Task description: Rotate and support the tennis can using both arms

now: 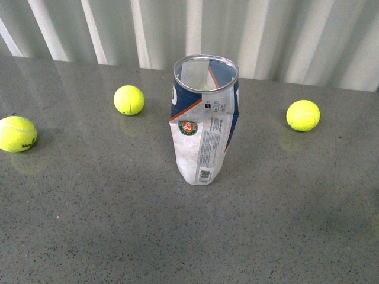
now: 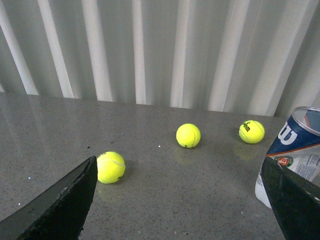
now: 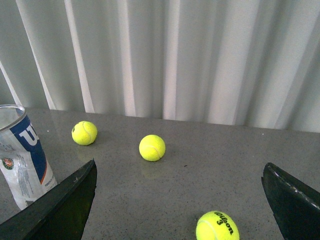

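The tennis can (image 1: 204, 118) stands upright and open-topped in the middle of the grey table, its clear wall dented, with a navy-and-white label, orange stripe and silver rim. Neither arm shows in the front view. In the left wrist view the can (image 2: 295, 150) stands at one edge, partly behind one black finger (image 2: 295, 200); my left gripper (image 2: 182, 210) is open and empty. In the right wrist view the can (image 3: 22, 155) stands beside one finger (image 3: 60, 210); my right gripper (image 3: 180, 210) is open and empty.
Three yellow-green tennis balls lie on the table (image 1: 118, 225) in the front view: far left (image 1: 16, 134), left of the can (image 1: 129, 100), and right of it (image 1: 303, 115). A ball (image 3: 217, 226) lies between the right fingers. A white pleated curtain (image 1: 266, 29) hangs behind the table.
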`<state>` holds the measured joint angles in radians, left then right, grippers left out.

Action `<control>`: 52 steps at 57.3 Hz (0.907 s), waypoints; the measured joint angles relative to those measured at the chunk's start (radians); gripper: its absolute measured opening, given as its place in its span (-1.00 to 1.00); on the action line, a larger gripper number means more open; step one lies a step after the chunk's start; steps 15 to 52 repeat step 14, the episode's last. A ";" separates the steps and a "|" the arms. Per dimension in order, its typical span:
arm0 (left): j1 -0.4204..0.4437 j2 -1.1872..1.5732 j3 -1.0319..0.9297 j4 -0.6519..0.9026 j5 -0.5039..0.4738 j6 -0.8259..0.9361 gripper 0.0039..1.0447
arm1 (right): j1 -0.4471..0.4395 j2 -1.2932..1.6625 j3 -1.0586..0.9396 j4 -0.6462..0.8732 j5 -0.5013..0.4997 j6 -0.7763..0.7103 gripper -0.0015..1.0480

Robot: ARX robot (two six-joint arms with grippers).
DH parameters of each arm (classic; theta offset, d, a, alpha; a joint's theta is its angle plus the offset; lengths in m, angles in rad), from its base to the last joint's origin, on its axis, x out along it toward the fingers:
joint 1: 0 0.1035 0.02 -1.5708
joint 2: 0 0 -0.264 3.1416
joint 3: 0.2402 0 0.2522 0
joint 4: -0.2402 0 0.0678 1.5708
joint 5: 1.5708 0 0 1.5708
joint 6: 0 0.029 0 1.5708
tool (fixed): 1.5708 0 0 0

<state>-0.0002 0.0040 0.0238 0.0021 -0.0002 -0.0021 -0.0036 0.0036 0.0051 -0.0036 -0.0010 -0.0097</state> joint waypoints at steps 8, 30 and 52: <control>0.000 0.000 0.000 0.000 0.000 0.000 0.87 | 0.000 0.000 0.000 0.000 0.000 0.000 0.86; 0.000 0.000 0.000 0.000 0.000 0.000 0.87 | 0.000 0.000 0.000 0.000 0.000 0.000 0.86; 0.000 0.000 0.000 0.000 0.000 0.000 0.87 | 0.000 0.000 0.000 0.000 0.000 0.000 0.86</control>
